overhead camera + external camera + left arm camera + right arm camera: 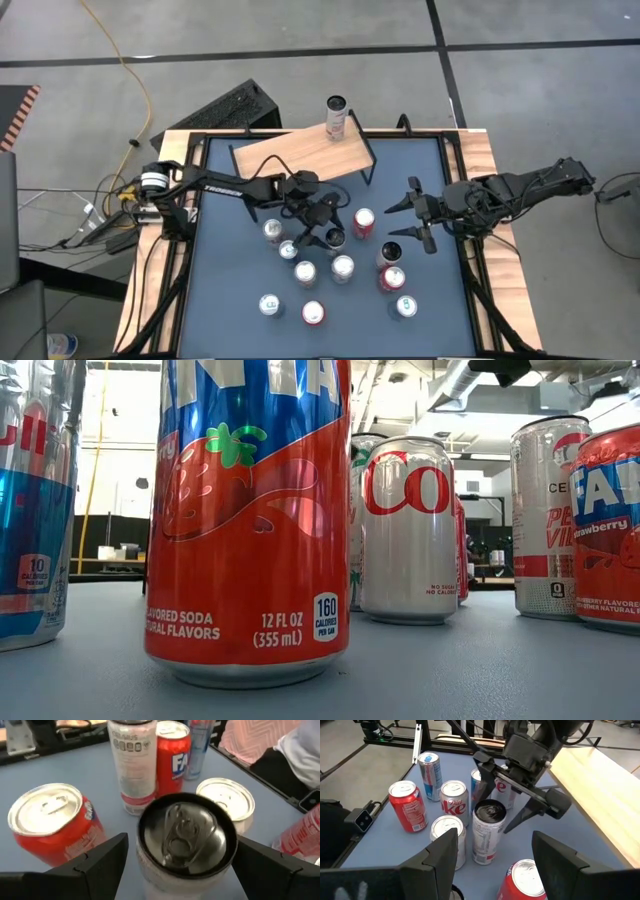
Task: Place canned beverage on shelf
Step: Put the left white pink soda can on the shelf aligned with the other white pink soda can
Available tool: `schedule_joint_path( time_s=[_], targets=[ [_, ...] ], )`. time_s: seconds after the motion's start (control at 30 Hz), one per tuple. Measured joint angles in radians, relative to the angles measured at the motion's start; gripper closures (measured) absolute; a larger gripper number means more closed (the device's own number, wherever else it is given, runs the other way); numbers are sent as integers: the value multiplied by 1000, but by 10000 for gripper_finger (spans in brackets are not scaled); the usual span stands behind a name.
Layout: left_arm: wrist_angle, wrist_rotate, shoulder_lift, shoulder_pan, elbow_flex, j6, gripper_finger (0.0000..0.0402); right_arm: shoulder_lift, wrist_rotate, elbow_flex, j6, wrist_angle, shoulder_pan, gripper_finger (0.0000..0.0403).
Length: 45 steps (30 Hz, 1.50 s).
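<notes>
The shelf point(300, 152), a light wooden board on thin black legs, stands at the table's far edge. One tall can point(336, 117) stands upright on the board's far right corner. My left gripper point(325, 228) is open at mid-table. Its fingers point(100, 862) stand on either side of a slim, dark-topped silver can point(182, 840) that stands upright on the blue mat. The right wrist view shows this can point(487, 835) too. My right gripper point(405, 222) is open and empty, to the right of the group of cans.
Several other cans stand upright on the mat around the dark-topped one: a red can point(364, 222), a silver one point(343, 267), and a dark-topped can point(390, 252) near my right gripper. A strawberry soda can point(248, 520) fills the low view. Black metal rails point(485, 180) border the mat.
</notes>
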Motion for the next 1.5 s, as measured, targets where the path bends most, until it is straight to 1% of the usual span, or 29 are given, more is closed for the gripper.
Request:
schedule_joint_path(
  time_s=[0.3,0.6,0.67,1.1,1.2,1.33,1.5],
  targets=[
    [9,18,-2,-5,0,-5,84,0,0,0,0,-18,0,163],
    [3,18,-2,-14,0,-11,136,0,2,0,0,-18,0,163],
    [3,5,-3,-14,0,-25,143,0,2,0,0,-17,0,163],
    [54,-188,-12,-39,4,-231,150,0,26,0,2,-17,0,163],
    [0,-249,-12,-51,44,-230,150,0,26,0,1,-17,0,163],
    [-65,-297,-12,-51,104,-232,151,0,26,0,0,-17,0,163],
    [-146,-363,-12,-51,180,-283,151,0,38,0,32,-21,0,163]
  ],
)
